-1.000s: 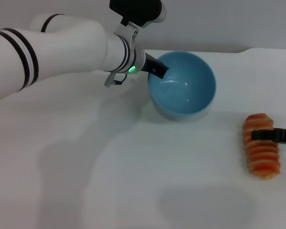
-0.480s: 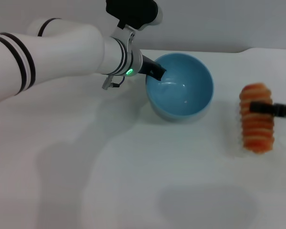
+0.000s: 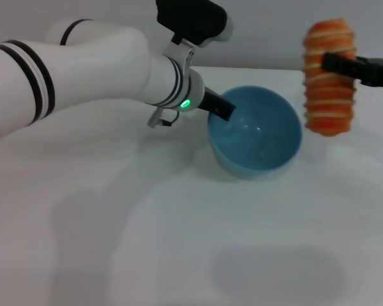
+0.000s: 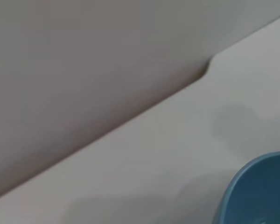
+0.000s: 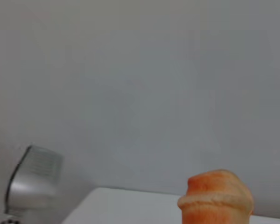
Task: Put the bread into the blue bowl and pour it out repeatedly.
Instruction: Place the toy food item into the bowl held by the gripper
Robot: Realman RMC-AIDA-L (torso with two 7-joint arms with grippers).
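White table (image 3: pixel 179 255), nothing blocking. Left gripper (image 3: pixel 222 109) clamps the blue bowl (image 3: pixel 255 137) by its left rim, one finger inside. Right gripper (image 3: pixel 345 65), fingers closed across the bread (image 3: pixel 330 76), holds it lifted, hanging upright, just right of the bowl.

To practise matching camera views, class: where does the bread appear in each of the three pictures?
Head view: the bread hangs at upper right, clamped by the right gripper, above and right of the bowl.
Left wrist view: not in it.
Right wrist view: its end at the bottom edge.
Shared landmark: the white table.
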